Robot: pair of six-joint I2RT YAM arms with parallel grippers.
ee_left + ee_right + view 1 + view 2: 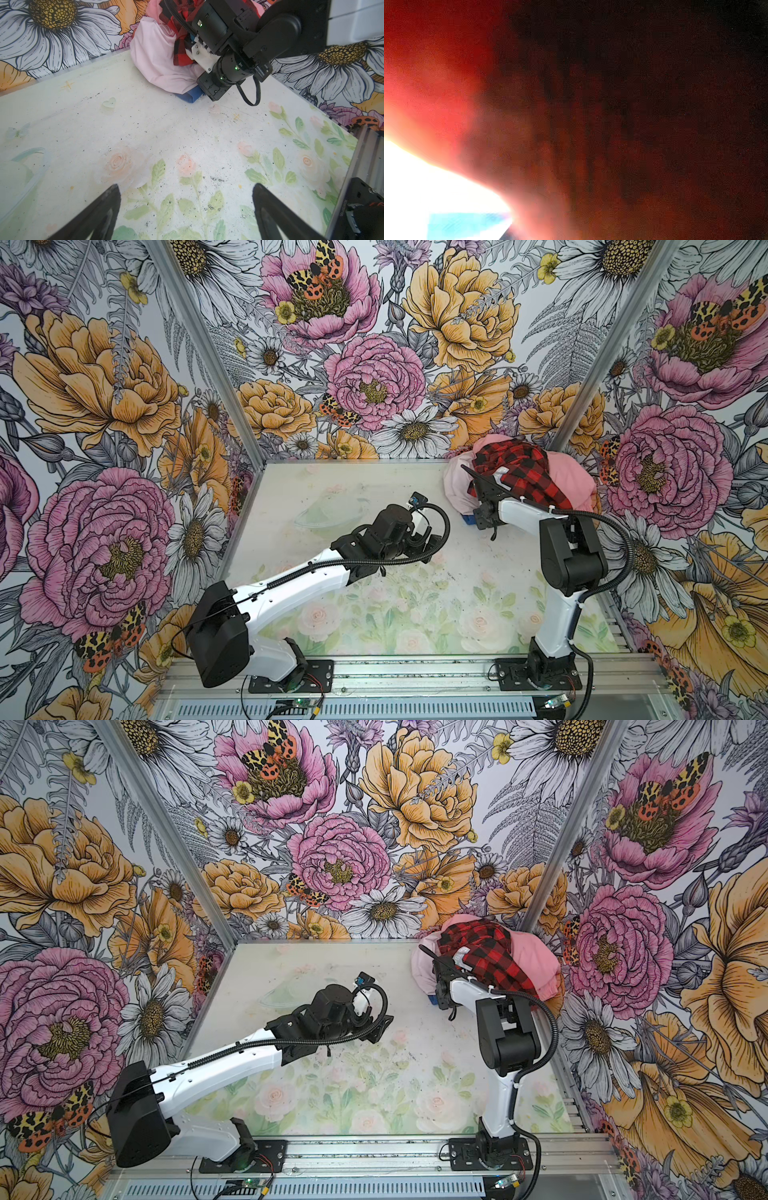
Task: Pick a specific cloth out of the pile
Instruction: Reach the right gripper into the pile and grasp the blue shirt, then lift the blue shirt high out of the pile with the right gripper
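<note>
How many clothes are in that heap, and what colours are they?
Red-and-black plaid cloth: 1
Pale pink cloth: 1
Salmon pink cloth: 1
Blue cloth: 1, only a corner peeking out at the bottom
Total: 4 that show; more could be hidden underneath.

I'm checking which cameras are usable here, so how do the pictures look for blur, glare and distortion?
Right wrist view: unusable, a red-and-dark blur with a blown-out white patch. Left wrist view: sharp, edges bent by the wide lens, the blue cloth clear, peeking from under the pale pink garment. Both top views: evenly lit and sharp on the pile.
</note>
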